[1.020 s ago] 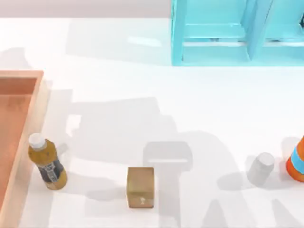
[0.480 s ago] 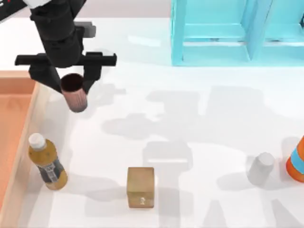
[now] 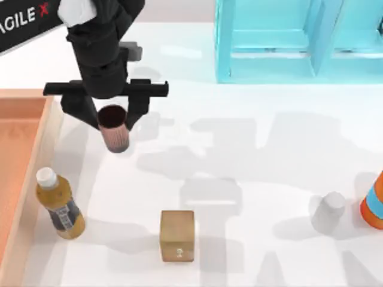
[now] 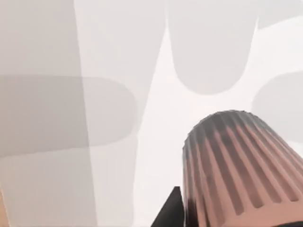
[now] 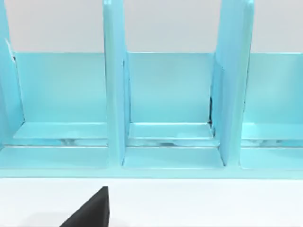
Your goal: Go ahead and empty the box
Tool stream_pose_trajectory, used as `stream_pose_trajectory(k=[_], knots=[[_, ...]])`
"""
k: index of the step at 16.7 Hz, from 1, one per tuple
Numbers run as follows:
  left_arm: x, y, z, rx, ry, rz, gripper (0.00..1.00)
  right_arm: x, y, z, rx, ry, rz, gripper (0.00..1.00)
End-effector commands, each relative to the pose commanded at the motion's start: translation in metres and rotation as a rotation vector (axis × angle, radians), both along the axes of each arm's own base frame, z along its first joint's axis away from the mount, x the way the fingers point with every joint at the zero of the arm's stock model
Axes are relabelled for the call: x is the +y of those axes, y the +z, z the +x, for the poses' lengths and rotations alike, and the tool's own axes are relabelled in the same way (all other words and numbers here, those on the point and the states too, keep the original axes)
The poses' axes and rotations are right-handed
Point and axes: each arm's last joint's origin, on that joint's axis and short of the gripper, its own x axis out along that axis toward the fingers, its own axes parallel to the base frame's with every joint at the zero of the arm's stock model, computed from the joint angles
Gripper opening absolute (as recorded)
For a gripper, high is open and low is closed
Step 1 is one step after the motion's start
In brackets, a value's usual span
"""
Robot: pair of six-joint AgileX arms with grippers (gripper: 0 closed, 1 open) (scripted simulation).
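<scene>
Box (image 3: 24,155) at the table's left edge, cut off by the frame, thick light wood-like wall running down toward the near side, darker orange floor bare where seen. Wide white table (image 3: 251,155) open through the middle and right; cyan shelf unit (image 3: 299,42) along the far edge, its compartments facing the right wrist camera (image 5: 170,94).

Left gripper (image 3: 112,116) reaching in from the far left corner, pointing down, hanging just right of the box's far corner, over bare table. Fingers clamped on a ribbed brownish cup (image 3: 114,128), dark opening up toward the wrist, closed end down; from the left wrist, ribbed cup wall (image 4: 236,165) above plain white tabletop. Cup outside the box wall, seemingly held off the surface, shadow lying to its right.

Right arm parked, a dark sliver of it low in the right wrist view; jaw state impossible to tell.

Counted on the table: one amber bottle (image 3: 58,203) with white cap, lying just beside the box's wall; one small tan cube (image 3: 177,235) near the front centre; one pale grey capped bottle (image 3: 328,212) at right; one orange-and-blue object (image 3: 374,203) at the right edge, partly cut off.
</scene>
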Motion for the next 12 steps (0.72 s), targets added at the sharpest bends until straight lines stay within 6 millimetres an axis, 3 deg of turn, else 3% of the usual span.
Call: stream_pose_trajectory(k=[7,11,12], knots=[[-0.001,-0.044,-0.001,-0.001,-0.001,0.001,0.00,0.000,0.000,0.000,0.000,0.000,0.000,1.00],[-0.001,-0.045,-0.001,-0.001,-0.001,0.001,0.00,0.000,0.000,0.000,0.000,0.000,0.000,1.00],[-0.001,-0.045,-0.001,-0.001,-0.001,0.001,0.08,0.000,0.000,0.000,0.000,0.000,0.000,1.00]])
